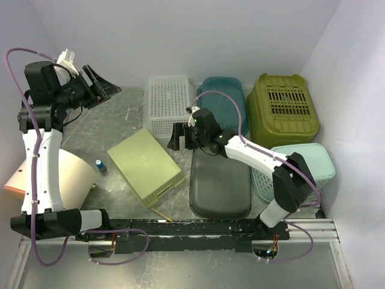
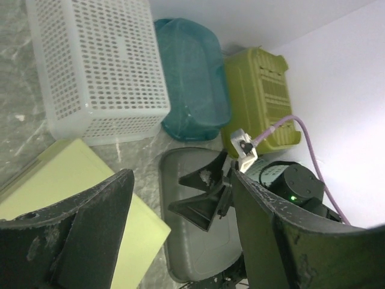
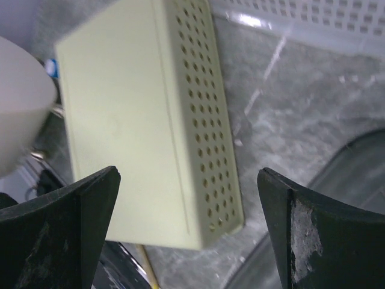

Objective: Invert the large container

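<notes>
A dark grey container (image 1: 219,180) lies in the middle of the table with its smooth base facing up; it also shows in the left wrist view (image 2: 198,253) and at the right edge of the right wrist view (image 3: 355,180). A pale green perforated box (image 1: 144,165) lies to its left, solid face up (image 3: 132,120). My right gripper (image 1: 178,137) is open and empty, hovering above the gap between the two (image 3: 187,177). My left gripper (image 1: 99,87) is open and empty, raised high at the far left (image 2: 180,180).
A white mesh basket (image 1: 168,102), a teal bin (image 1: 222,99) and an olive basket (image 1: 283,108) stand along the back. A light teal basket (image 1: 307,162) stands at the right. A white cone-shaped bucket (image 1: 66,177) and a small blue bottle (image 1: 101,165) are at the left.
</notes>
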### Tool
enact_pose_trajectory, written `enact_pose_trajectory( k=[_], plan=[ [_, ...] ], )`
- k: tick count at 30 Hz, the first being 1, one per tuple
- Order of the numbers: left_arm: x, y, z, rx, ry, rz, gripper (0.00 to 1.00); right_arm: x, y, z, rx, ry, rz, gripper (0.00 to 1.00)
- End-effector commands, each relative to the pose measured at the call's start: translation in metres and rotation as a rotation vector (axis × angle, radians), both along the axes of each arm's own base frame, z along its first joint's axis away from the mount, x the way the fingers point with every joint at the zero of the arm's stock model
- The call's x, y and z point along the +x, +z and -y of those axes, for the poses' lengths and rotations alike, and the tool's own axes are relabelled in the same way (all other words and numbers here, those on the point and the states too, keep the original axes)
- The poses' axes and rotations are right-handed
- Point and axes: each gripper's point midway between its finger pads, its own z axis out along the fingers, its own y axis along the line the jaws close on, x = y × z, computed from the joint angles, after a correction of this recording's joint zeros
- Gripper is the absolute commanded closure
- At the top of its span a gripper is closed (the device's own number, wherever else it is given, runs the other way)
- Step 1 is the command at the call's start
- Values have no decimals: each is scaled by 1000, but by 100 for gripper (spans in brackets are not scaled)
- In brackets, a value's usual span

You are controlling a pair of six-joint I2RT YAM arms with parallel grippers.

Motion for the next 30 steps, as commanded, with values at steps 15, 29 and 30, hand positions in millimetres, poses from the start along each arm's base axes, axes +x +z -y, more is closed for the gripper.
enact_pose_trajectory(
  k=[15,29,30],
  plan=[
    [-2,-153,52,505,70,-160,13,39,110,212,-542,-892,427,0],
    [2,-172,65,480,37,-107,0,8,108,258,-540,-1072,436,0],
    [3,-170,64,479,46,-102,0,9,109,256,-520,-1066,443,0]
  ],
)
